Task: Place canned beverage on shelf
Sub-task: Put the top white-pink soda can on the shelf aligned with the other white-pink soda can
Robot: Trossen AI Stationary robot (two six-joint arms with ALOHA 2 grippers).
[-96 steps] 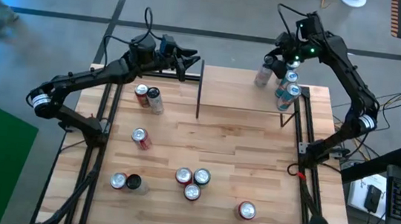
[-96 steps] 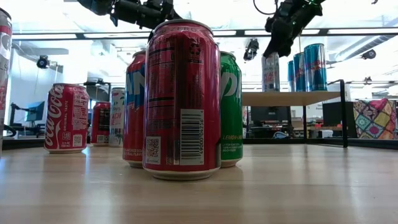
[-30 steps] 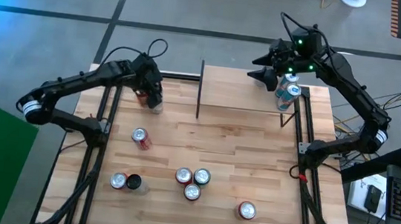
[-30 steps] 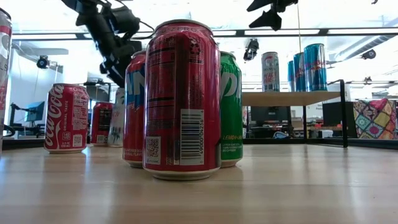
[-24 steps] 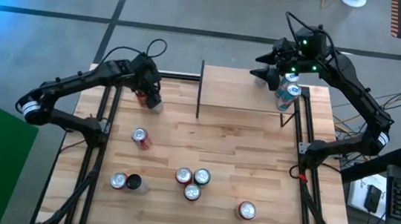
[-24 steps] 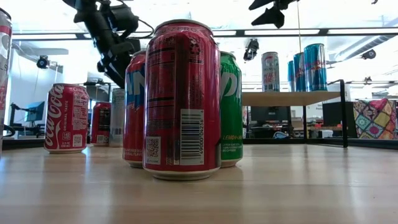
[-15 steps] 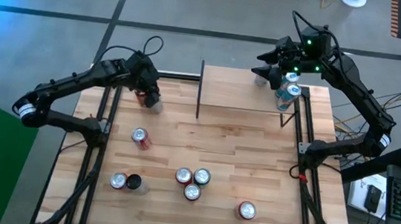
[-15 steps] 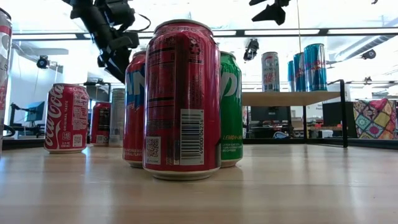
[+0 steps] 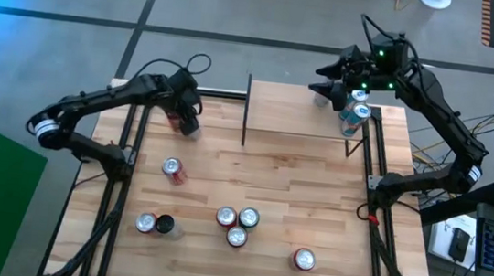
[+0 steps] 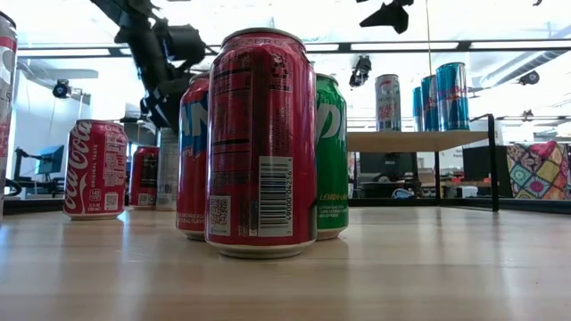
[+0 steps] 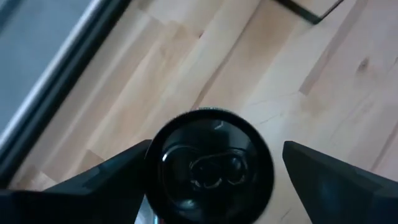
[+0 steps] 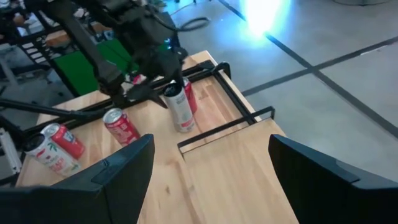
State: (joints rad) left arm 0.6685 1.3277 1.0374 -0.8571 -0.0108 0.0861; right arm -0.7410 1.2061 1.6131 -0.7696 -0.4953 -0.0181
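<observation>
A can with a dark top (image 11: 210, 165) stands upright on the table at its far left, next to a red can (image 12: 189, 94). My left gripper (image 9: 185, 118) hangs over it, pointing down and open, one finger on either side of the can's top; a gap shows beside one finger. The shelf (image 9: 296, 111) stands at the table's far side, with four cans (image 10: 428, 102) on its right half. My right gripper (image 9: 321, 91) hovers open above the shelf, next to those cans, with nothing between its fingers.
A red can (image 9: 173, 171) stands upright at the left. Two cans (image 9: 155, 225) stand near the left front, three cans (image 9: 237, 224) in the middle front, and one can (image 9: 304, 259) at the right front. The shelf's left part is bare.
My left gripper has come down over the dark-topped can while its wrist has turned. That can, tilted a second ago in the low view, now stands upright.
</observation>
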